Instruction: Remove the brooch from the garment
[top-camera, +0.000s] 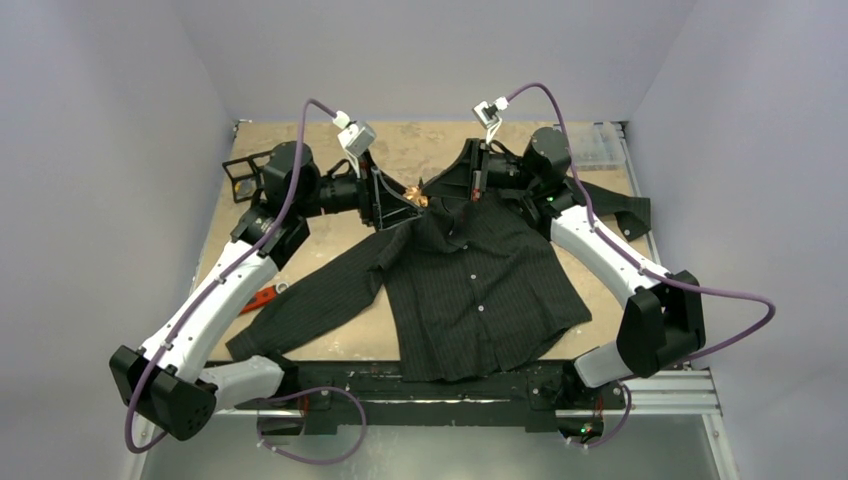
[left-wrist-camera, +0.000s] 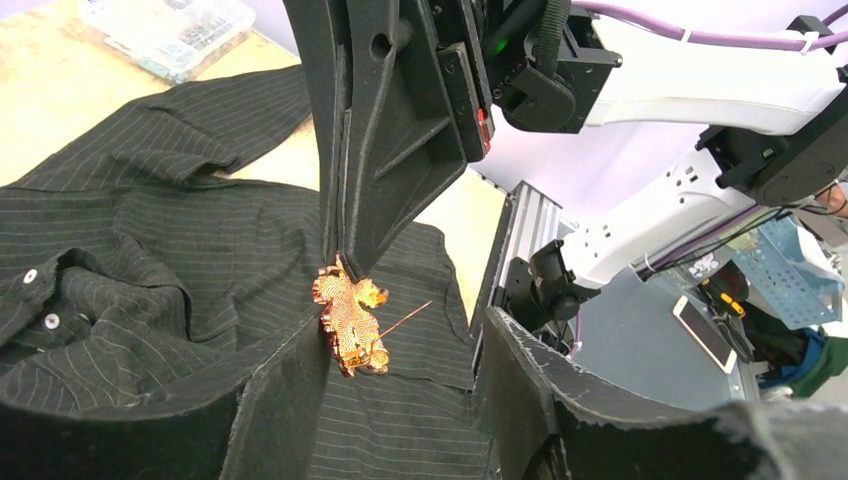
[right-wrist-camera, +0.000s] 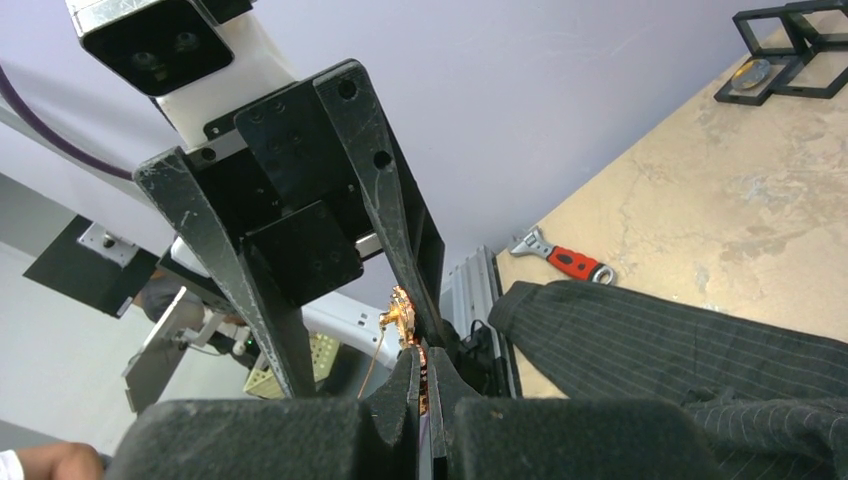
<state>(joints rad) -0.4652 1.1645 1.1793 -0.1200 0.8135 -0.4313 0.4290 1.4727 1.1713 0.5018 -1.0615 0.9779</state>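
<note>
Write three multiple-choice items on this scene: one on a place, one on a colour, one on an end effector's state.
1. Where does the red-handled wrench lie?
A. on the table, beside a sleeve of the garment
B. on the garment's buttoned front
C. under the collar

2. What colour is the brooch?
A. silver
B. copper-gold
C. blue

3. How does the right end effector stand?
A. wide open, far from the garment
B. shut on the brooch
C. out of every view

Answers: 1 A, the right wrist view shows it on bare tabletop next to the sleeve. 2 B, it glints copper-gold against the black cloth. 3 B, its fingertips meet at the brooch's edge.
</note>
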